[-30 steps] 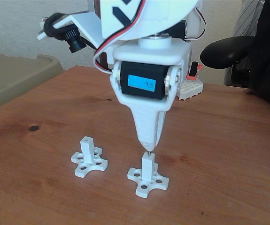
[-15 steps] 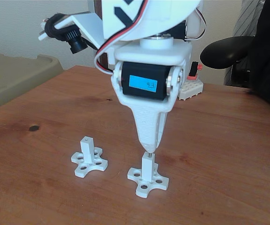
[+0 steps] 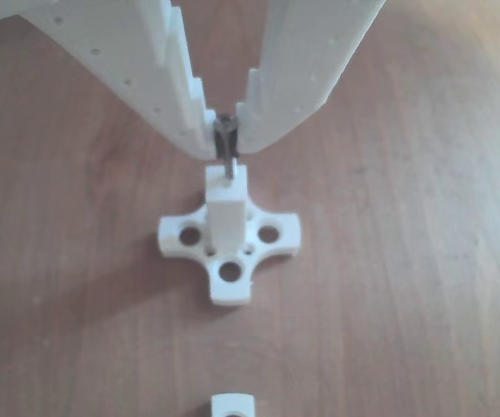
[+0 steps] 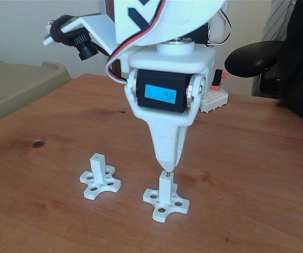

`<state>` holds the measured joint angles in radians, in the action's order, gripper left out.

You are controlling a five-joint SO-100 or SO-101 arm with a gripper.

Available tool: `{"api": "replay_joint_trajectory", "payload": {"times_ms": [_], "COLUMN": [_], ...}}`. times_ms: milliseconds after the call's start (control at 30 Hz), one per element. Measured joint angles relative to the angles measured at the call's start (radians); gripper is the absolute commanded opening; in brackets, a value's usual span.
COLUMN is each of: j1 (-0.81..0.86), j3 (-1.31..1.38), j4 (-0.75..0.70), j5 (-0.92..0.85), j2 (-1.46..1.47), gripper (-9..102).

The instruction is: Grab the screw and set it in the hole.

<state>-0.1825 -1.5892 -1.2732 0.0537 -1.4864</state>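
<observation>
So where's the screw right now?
The screw hangs pinched between the gripper tips in the other view, its lower end at the top of the white post.

The arm [image 4: 167,21] is white printed plastic with a bold black marking on its upper shell. Below it sits a black servo [image 4: 164,95] in a white housing, its face carrying a bright blue label with small dark characters. Red, white and black cables [image 4: 135,45] loop out at about ten o'clock of the servo. The fingers [image 3: 167,78] are white, tapering wedges — stepped along their inner edges and dotted with small pinholes. A black camera [image 4: 80,42] rides on a white bracket.
</observation>
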Motion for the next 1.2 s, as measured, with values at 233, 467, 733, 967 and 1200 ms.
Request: {"api": "replay_joint_trajectory", "payload": {"times_ms": [233,467,733,967,1200], "j1": [0.002,0.015,0.017,0.017,0.011], "j3": [0.0,0.0,0.0,0.0,0.0], "j4": [0.0,0.0,-0.018,-0.018,-0.018], "j5": [0.0,0.0,0.0,0.0,0.0], "j2": [0.0,0.0,0.0,0.0,0.0], "gripper": [-4,-4,-4,-4,-4]}}
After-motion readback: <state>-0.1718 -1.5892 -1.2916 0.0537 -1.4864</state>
